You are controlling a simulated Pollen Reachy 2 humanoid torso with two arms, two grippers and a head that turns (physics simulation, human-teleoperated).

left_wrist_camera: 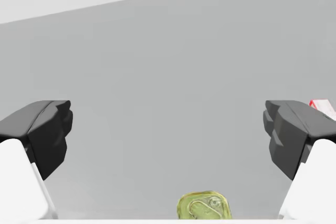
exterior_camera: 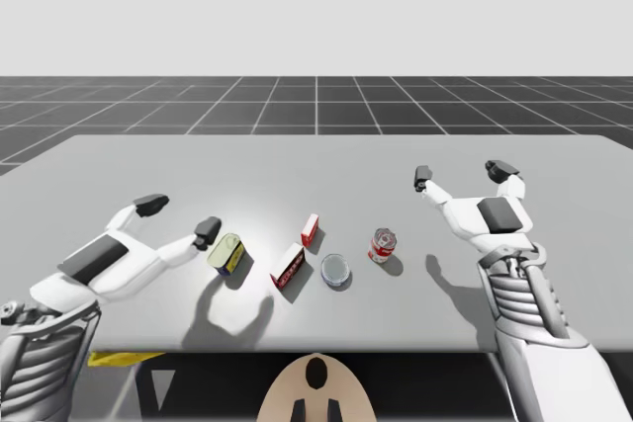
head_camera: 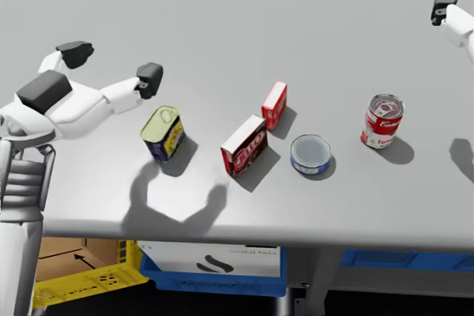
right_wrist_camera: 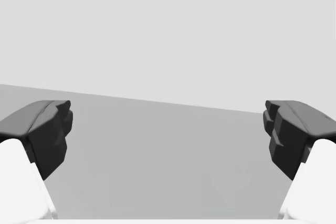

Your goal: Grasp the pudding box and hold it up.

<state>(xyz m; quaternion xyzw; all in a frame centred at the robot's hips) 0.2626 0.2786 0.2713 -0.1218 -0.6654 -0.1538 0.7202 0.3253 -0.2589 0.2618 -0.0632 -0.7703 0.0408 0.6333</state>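
Your left gripper hangs spread wide beside the yellow can. The pudding box stands untouched toward the front edge of the table. Your right gripper is spread too.

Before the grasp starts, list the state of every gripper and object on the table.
Left gripper: open, empty.
Right gripper: open, empty.
Larger red box: standing on edge, untouched.
Smaller red box: standing on edge.
Yellow can: upright.
Flat blue can: upright.
Red-and-white can: upright.
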